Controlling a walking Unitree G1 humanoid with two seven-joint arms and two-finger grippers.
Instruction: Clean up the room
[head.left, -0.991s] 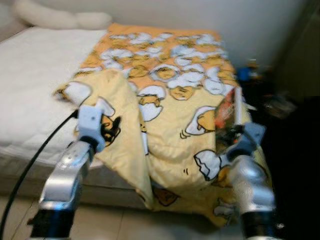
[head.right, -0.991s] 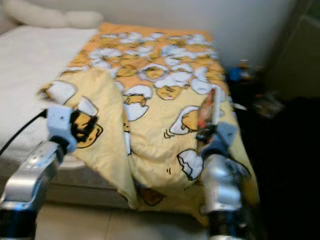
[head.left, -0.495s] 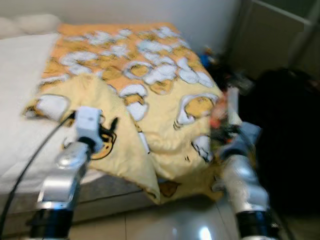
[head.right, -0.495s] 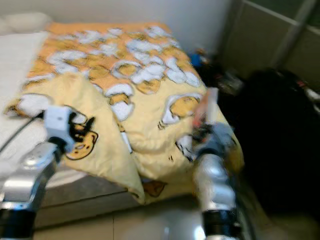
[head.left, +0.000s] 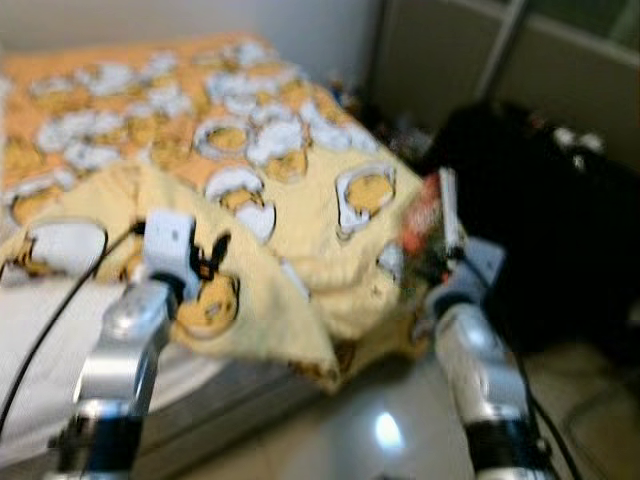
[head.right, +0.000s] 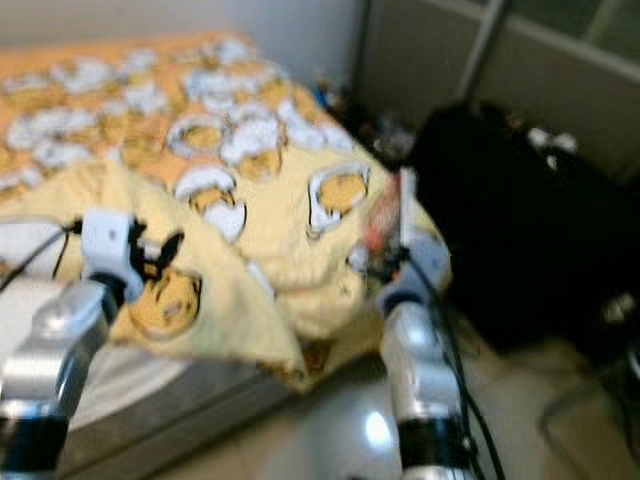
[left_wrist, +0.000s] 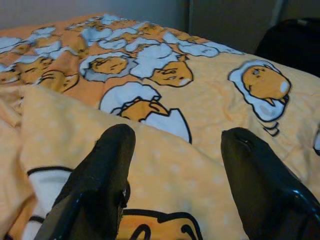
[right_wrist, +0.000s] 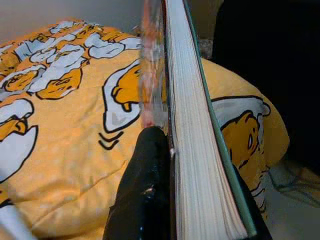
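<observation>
Head views down over shared bed (head.left: 300, 190)

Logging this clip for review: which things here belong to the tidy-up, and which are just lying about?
In the job:
book, clamped upright in the right gripper
left gripper, open over the yellow blanket

Lying about:
black bag
clutter by the wall, blurred

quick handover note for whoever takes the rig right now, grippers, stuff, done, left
Right gripper: shut on a book, held upright on edge beside the bed's corner.
Left gripper: open, holding nothing, over the yellow blanket.
Blanket lies rumpled on the bed, one corner folded back.
Done: book is in hand.
Left: put the book away, probably straighten the blanket. Head views are blurred.
</observation>
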